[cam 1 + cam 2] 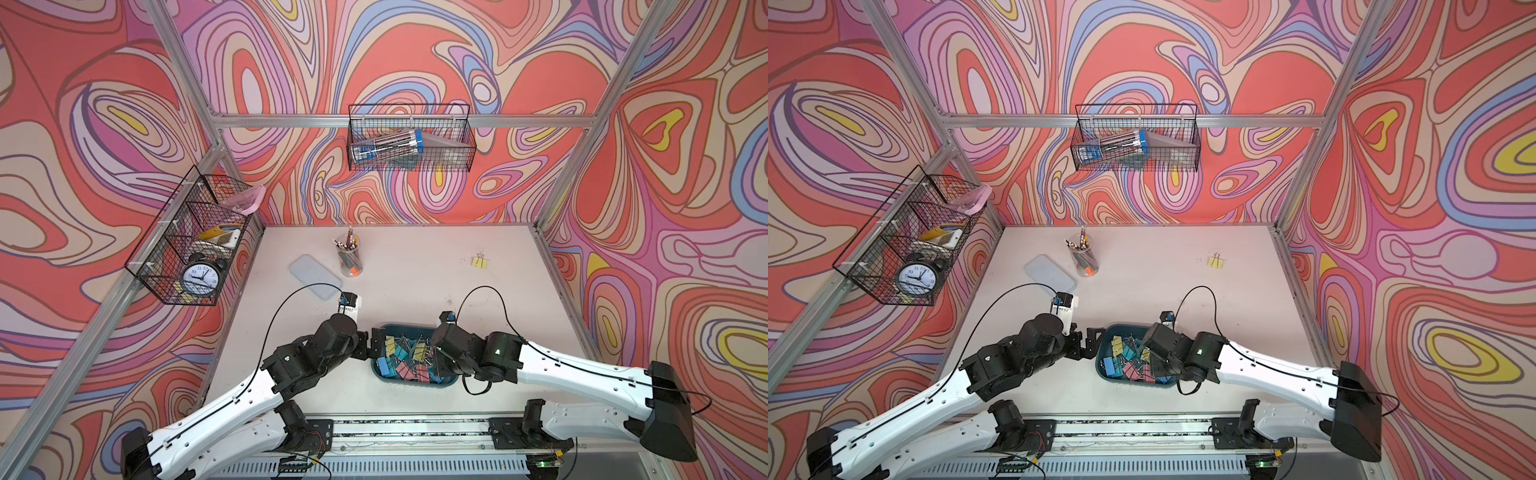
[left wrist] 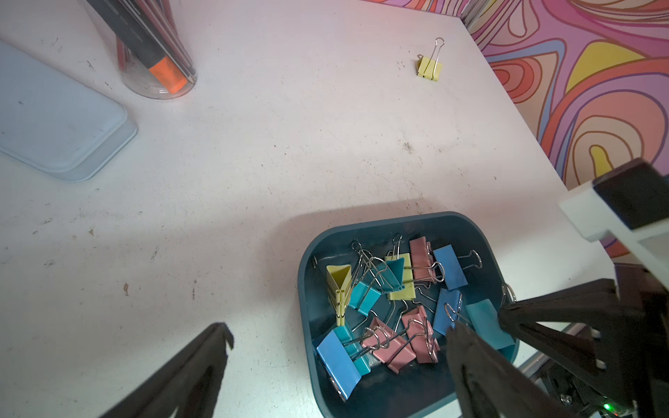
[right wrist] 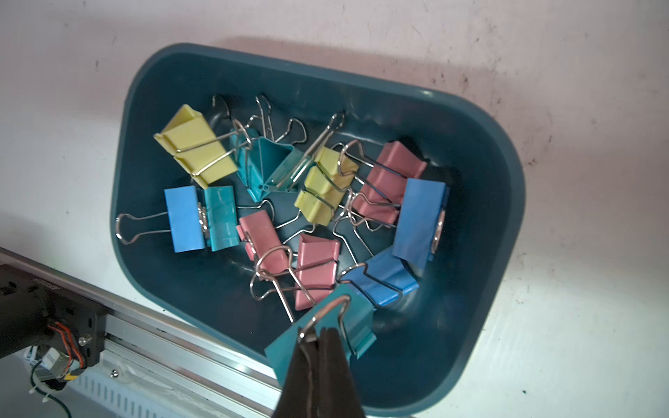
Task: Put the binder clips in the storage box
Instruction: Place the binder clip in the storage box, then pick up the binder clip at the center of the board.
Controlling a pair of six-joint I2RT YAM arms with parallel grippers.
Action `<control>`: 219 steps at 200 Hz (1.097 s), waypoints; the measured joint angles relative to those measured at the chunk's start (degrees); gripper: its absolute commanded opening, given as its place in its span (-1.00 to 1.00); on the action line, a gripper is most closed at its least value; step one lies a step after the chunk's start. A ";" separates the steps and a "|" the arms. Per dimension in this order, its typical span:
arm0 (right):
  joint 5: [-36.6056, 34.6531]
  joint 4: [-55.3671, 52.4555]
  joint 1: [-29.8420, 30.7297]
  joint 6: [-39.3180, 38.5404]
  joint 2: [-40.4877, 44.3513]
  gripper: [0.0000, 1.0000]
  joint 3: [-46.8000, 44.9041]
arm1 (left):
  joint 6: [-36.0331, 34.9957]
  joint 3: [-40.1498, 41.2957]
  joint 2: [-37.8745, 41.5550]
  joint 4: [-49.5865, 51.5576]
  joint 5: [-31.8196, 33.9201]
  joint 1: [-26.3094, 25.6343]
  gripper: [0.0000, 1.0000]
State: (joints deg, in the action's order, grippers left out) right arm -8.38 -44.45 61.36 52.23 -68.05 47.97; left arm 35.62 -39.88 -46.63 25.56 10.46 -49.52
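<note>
The dark teal storage box sits near the table's front edge, between my two arms. Several blue, teal, yellow and pink binder clips lie in it. My right gripper hangs over the box's near end, shut on the wire handle of a teal binder clip. My left gripper is open and holds nothing. It hovers by the box's left end. One yellow binder clip lies alone at the back right of the table.
A pale flat lid and a clear cup of pens stand at the back left. Black wire baskets hang on the left wall and the back wall. A metal rail runs along the front edge.
</note>
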 measured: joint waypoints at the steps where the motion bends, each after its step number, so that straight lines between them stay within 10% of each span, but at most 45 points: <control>1: 0.00 0.02 0.02 0.04 -0.02 -1.00 -0.13 | 0.00 0.00 -0.04 -0.04 -0.02 0.00 0.98; 62: -0.63 1.84 1.79 1.90 -2.69 -1.00 -3.39 | 0.02 0.00 -1.42 -0.79 -0.46 0.00 0.98; 167: -15.61 -5.73 1.73 0.81 -0.72 -0.11 10.49 | 0.00 0.00 -1.49 -1.11 -0.44 0.00 0.98; 219: -19.54 -2.56 -15.74 -10.64 -3.82 -0.11 19.74 | -0.24 0.00 -1.42 -1.09 -0.44 0.02 0.98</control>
State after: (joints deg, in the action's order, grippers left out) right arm -27.92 -47.00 45.63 41.58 -71.88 67.70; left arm 35.38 -39.88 -48.05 24.47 10.02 -49.50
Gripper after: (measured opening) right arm 0.444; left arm 0.989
